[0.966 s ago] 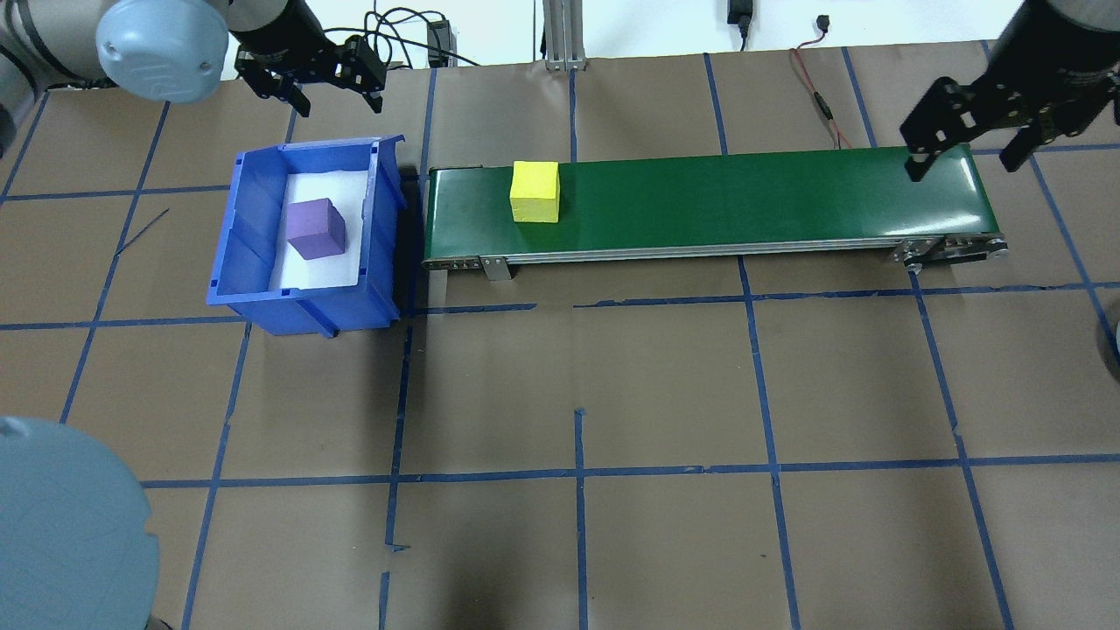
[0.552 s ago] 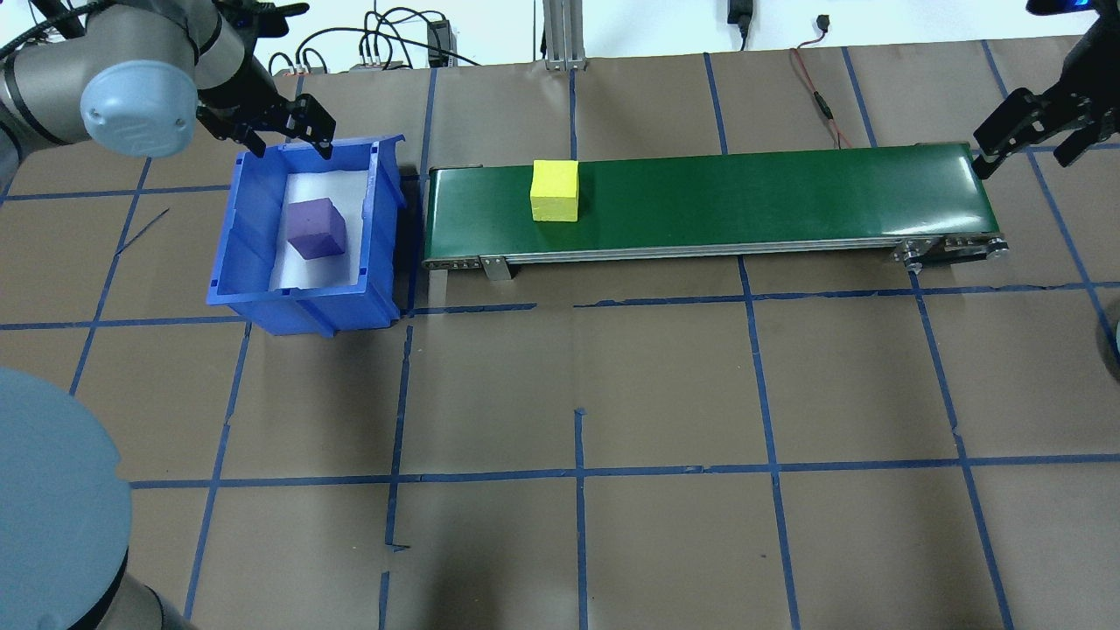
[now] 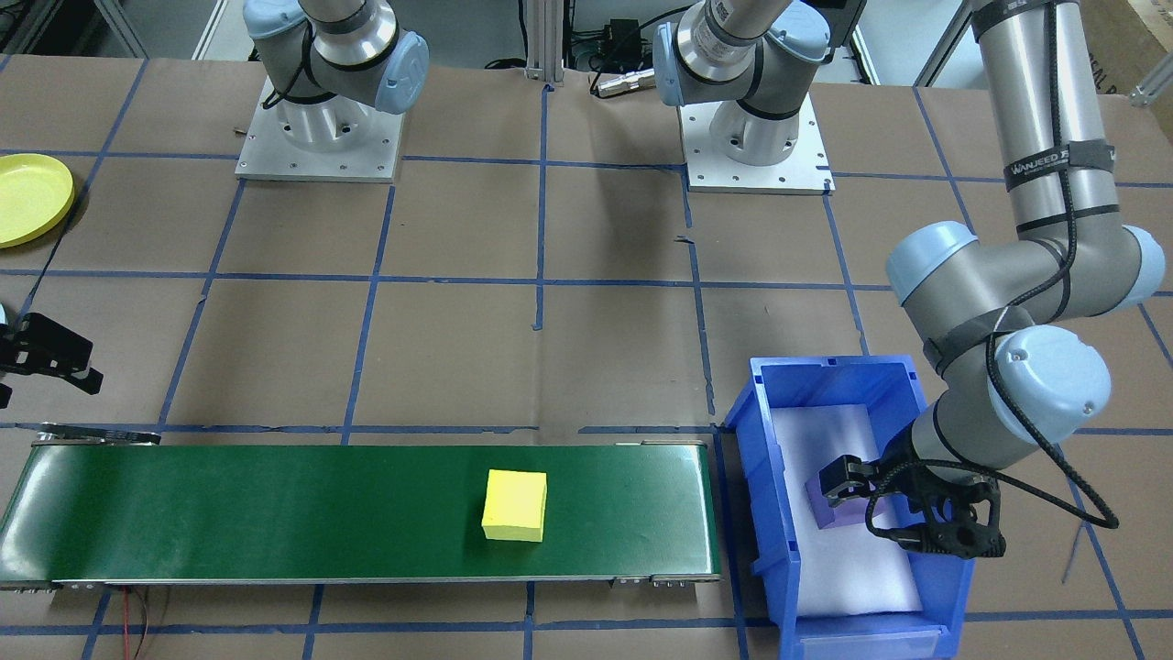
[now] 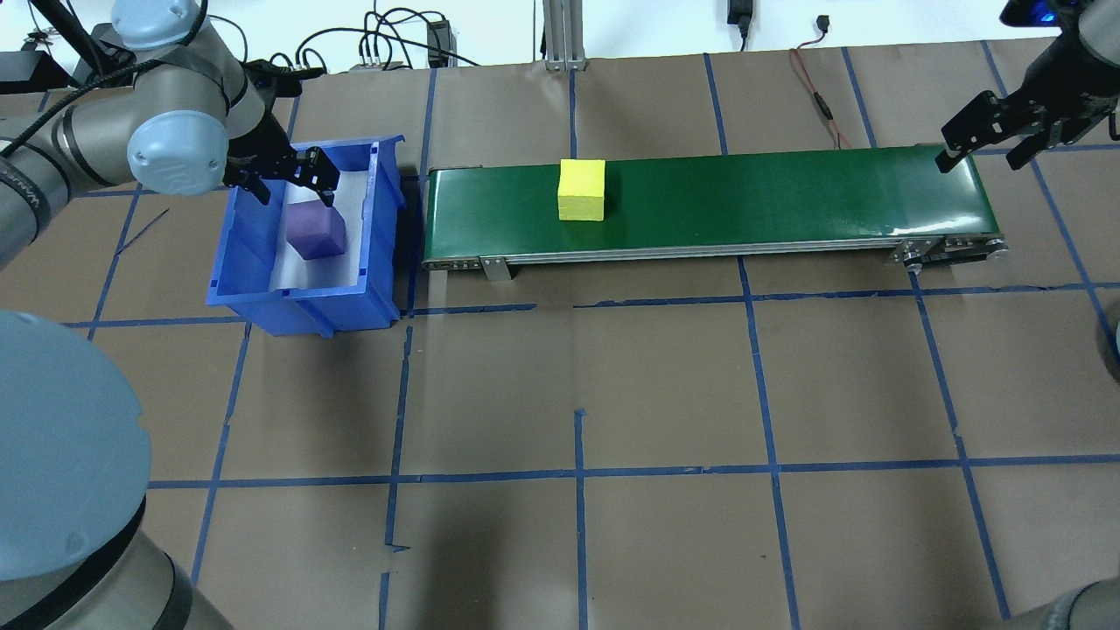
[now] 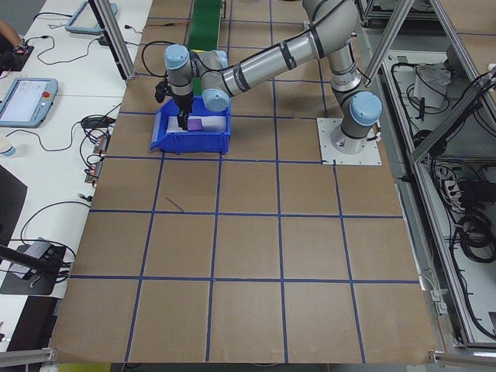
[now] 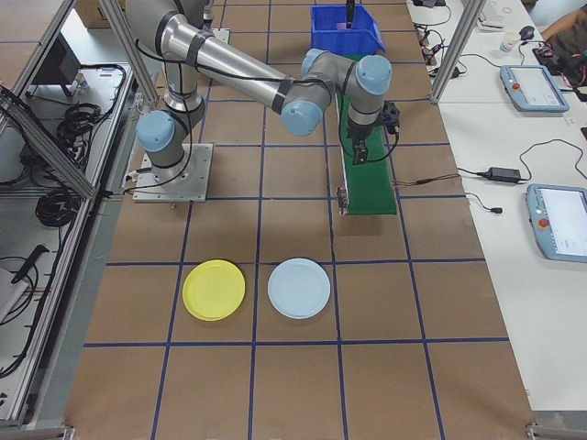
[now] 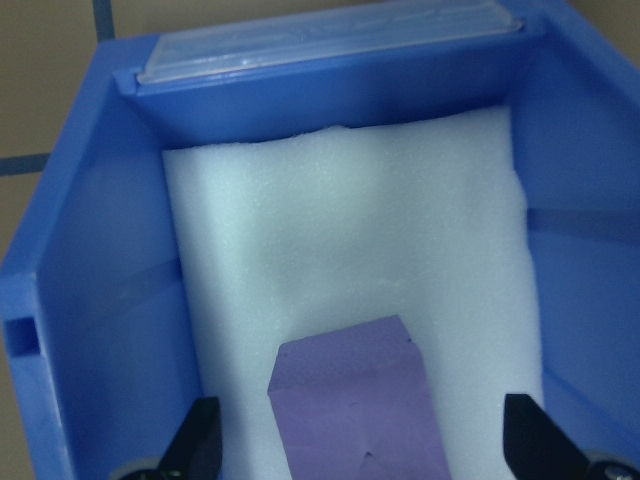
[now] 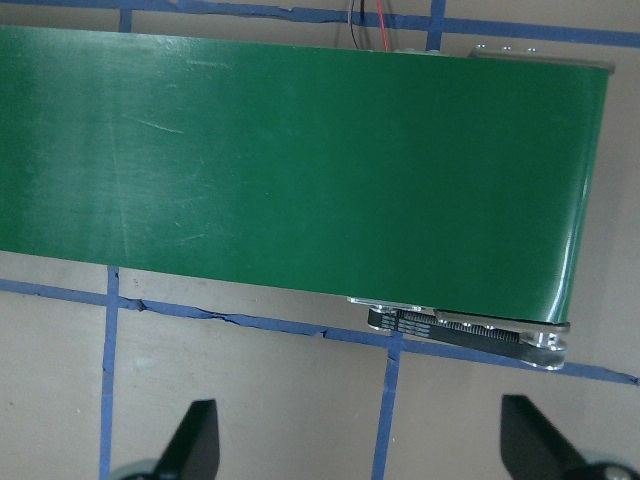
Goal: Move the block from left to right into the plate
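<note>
Front-facing view: the yellow block [image 3: 515, 505] sits mid-belt on the green conveyor [image 3: 275, 513]; it looks like light, stiff foam, best pinched on two opposite flat sides.

Overhead: the left gripper [image 4: 282, 179] hangs spread over the purple block [image 4: 316, 230] in the blue bin [image 4: 254, 262]. The right gripper [image 4: 986, 149], fingers apart, waits at the belt's right end.

Right side view: yellow plate [image 6: 214, 290] and pale blue plate [image 6: 298, 288] lie near.

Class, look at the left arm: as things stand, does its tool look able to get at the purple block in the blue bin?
Probably yes. The left tool hangs open over the purple block, which sits alone on white foam in the open-topped blue bin.
</note>
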`<state>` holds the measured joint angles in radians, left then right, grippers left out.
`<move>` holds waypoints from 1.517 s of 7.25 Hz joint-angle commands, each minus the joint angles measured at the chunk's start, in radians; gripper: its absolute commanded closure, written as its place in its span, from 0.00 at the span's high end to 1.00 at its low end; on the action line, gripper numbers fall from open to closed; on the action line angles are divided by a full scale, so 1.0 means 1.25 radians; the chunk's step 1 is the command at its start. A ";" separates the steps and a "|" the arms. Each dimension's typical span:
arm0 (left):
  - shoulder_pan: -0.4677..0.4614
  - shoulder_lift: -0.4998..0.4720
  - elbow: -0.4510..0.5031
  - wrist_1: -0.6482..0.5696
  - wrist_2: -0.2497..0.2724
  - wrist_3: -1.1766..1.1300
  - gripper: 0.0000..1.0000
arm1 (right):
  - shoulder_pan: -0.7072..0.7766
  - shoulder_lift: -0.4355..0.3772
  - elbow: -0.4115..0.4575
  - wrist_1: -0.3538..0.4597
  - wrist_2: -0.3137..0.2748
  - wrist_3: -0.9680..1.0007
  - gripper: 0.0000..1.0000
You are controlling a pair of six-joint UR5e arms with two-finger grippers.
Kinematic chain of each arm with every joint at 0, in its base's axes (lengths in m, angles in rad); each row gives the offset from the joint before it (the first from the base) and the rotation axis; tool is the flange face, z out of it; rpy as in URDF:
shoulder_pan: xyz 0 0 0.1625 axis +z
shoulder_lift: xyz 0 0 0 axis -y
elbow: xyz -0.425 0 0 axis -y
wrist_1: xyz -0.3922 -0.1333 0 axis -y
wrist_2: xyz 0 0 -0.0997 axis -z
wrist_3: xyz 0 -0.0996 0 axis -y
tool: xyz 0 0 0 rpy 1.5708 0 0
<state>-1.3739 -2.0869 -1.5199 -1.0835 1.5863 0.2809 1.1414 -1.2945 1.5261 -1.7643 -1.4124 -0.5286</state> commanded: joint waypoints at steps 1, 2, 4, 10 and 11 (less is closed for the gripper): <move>0.000 -0.012 -0.005 -0.004 -0.001 -0.001 0.95 | 0.000 0.013 0.008 -0.023 0.017 0.015 1.00; 0.000 -0.020 -0.010 0.000 -0.017 -0.001 0.95 | 0.000 0.023 0.008 -0.024 0.033 0.022 1.00; 0.000 -0.024 -0.022 0.002 -0.028 0.000 0.94 | 0.000 0.039 0.008 -0.026 0.065 0.057 1.00; -0.005 0.019 0.080 -0.052 -0.023 -0.021 0.36 | 0.000 0.058 0.015 -0.037 0.102 0.055 1.00; -0.047 0.049 0.114 -0.111 -0.022 -0.022 0.36 | 0.000 0.058 0.016 -0.037 0.102 0.055 1.00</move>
<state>-1.3910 -2.0694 -1.4353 -1.1447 1.5573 0.2617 1.1413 -1.2227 1.5446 -1.8095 -1.2858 -0.4602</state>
